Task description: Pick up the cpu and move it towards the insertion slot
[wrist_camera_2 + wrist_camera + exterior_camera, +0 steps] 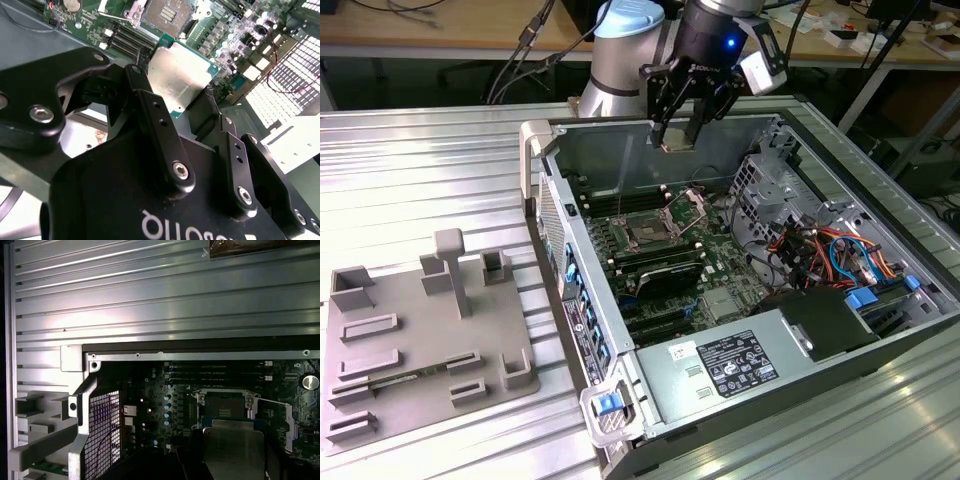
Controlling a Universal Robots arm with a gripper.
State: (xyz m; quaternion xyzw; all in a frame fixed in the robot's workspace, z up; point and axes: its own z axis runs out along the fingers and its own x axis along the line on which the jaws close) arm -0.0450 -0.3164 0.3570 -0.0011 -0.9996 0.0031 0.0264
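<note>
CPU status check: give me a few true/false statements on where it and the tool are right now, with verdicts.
1. The tool holds the cpu between its fingers. True.
2. The cpu is already seated in the insertion slot. False: it hangs in the tool above the open case, and the slot's dark centre is bare.
3. The slot's metal frame is hinged open. True.
4. The cpu lies on the grey plastic tray. False: the tray sits outside the case, at the exterior view's left, with no chip on it.
5. In both wrist views the slot shows beyond the cpu's edge. True.
</note>
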